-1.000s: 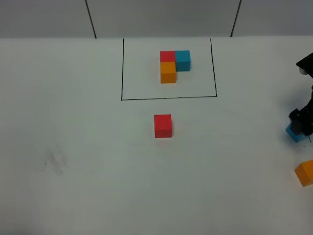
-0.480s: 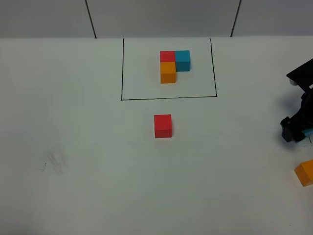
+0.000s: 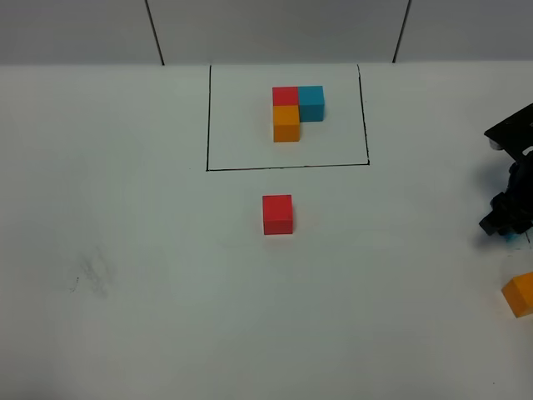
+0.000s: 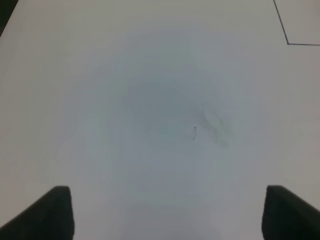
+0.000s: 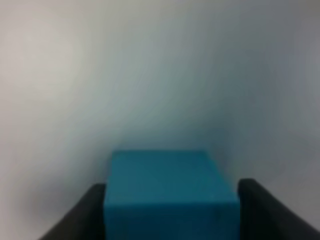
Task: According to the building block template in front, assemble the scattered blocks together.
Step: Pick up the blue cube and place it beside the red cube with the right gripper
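Observation:
The building block template (image 3: pixel 297 108), an L of red, blue and orange cubes, sits inside a drawn black rectangle (image 3: pixel 287 167) at the back. Of the scattered blocks, the red block (image 3: pixel 277 214) lies just in front of the frame. The orange block (image 3: pixel 520 293) is at the right edge. My right gripper (image 3: pixel 505 218) is down over the light blue block (image 3: pixel 510 238), of which only a sliver shows there. In the right wrist view the light blue block (image 5: pixel 170 192) fills the gap between both fingers of the right gripper (image 5: pixel 170 220). My left gripper (image 4: pixel 165 215) is open over bare table.
A grey smudge (image 3: pixel 90 275) marks the white table at front left, also seen as a smudge (image 4: pixel 215 127) under the left wrist. A grey wall with black seams (image 3: pixel 155 33) rises behind the table's far edge.
The right gripper has come down over the light blue block and its fingers have closed in on the block's sides. Red and orange blocks have not moved.

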Robot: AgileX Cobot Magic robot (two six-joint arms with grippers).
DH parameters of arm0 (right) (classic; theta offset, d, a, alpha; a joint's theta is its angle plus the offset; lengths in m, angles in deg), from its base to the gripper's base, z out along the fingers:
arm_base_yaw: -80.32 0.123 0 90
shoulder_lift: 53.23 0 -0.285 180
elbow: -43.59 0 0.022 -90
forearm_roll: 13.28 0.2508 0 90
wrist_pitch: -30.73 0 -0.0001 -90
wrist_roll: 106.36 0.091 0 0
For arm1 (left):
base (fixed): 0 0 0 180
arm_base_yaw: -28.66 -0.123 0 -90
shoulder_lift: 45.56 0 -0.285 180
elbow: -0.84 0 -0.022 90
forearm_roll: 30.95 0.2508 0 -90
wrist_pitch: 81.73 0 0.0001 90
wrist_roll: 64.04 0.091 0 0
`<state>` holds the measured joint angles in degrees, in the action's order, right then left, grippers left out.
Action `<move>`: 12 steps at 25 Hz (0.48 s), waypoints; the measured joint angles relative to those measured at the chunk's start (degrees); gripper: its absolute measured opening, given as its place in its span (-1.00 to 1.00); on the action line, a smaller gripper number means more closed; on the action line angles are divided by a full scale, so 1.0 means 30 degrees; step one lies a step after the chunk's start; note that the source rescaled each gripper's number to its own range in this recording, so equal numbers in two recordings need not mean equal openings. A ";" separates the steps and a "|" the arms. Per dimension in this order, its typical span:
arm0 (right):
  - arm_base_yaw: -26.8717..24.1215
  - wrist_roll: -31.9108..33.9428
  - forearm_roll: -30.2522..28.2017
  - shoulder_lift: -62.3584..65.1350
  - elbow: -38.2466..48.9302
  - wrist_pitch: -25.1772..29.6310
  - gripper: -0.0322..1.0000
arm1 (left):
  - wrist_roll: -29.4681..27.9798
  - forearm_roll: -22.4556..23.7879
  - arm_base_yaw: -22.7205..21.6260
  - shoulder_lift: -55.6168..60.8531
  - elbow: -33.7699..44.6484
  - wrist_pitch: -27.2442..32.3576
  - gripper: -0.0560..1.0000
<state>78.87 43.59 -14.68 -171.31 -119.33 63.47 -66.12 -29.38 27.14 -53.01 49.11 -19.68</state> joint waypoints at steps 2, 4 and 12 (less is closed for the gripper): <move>0.0000 -0.0025 0.0000 0.0000 0.0000 -0.0018 -0.43 | 0.0000 0.0000 0.0000 0.0000 0.0000 0.0000 0.47; 0.0000 -0.0127 -0.0021 0.0000 0.0000 0.0001 -0.43 | 0.0000 0.0000 0.0000 0.0000 0.0000 0.0000 0.47; 0.3337 -0.4205 -0.0150 0.0440 -0.2177 0.4081 -0.43 | 0.0000 0.0000 0.0000 0.0000 0.0000 0.0000 0.47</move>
<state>88.88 30.97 -15.13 -169.99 -125.86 75.72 -66.12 -29.38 27.14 -53.01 49.11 -19.68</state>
